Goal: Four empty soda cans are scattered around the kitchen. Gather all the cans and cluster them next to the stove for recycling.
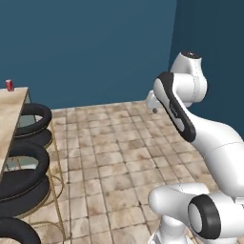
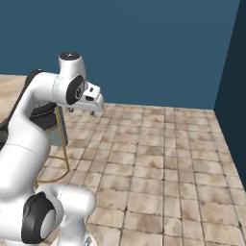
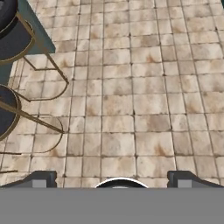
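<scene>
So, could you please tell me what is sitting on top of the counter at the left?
One red soda can stands upright at the far end of the beige counter. The rest of the counter runs out of the left edge, so anything there is unseen.

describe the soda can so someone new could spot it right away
Start at the beige marble counter along the left edge of the left base view. At its far end, against the blue wall, stands the soda can: small, red, silver-topped, unlike the black stools below.

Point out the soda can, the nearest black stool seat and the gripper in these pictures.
soda can (image 1: 9,85), left base view, red side.
black stool seat (image 1: 32,113), left base view, padded rim.
gripper (image 3: 112,178), hand view, between its open fingertips.
</scene>
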Available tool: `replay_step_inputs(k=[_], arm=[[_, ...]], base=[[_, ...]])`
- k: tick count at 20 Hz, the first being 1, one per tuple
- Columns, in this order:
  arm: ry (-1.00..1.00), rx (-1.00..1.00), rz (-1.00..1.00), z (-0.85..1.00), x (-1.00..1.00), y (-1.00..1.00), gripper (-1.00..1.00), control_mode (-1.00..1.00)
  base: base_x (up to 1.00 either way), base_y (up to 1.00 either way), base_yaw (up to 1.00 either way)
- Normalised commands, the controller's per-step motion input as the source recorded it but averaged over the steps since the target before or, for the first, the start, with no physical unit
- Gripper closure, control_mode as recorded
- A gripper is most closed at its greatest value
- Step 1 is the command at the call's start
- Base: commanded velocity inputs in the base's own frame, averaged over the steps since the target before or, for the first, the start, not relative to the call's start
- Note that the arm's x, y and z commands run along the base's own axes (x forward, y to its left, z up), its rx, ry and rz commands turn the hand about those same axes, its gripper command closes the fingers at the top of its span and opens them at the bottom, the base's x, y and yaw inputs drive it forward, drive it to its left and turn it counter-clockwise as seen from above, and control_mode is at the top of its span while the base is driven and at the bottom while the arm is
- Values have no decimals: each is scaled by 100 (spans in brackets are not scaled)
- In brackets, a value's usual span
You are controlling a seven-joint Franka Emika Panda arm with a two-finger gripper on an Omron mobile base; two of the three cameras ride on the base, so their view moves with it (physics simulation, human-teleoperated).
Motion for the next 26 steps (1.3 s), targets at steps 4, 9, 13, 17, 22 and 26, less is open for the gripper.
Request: replay_step_inputs(k=[4, 9, 13, 17, 22, 26], arm=[[0, 0, 0, 0, 0, 0, -100, 100], [0, 0, 0, 0, 0, 0, -100, 100], [0, 0, 0, 0, 0, 0, -100, 100], [0, 0, 0, 0, 0, 0, -100, 100], [0, 0, 0, 0, 0, 0, -100, 100], [0, 0, 0, 0, 0, 0, -100, 100]], base=[[65, -12, 0], [66, -14, 1], [65, -16, 2], [64, -18, 2], [63, -19, 2], [62, -20, 3]])
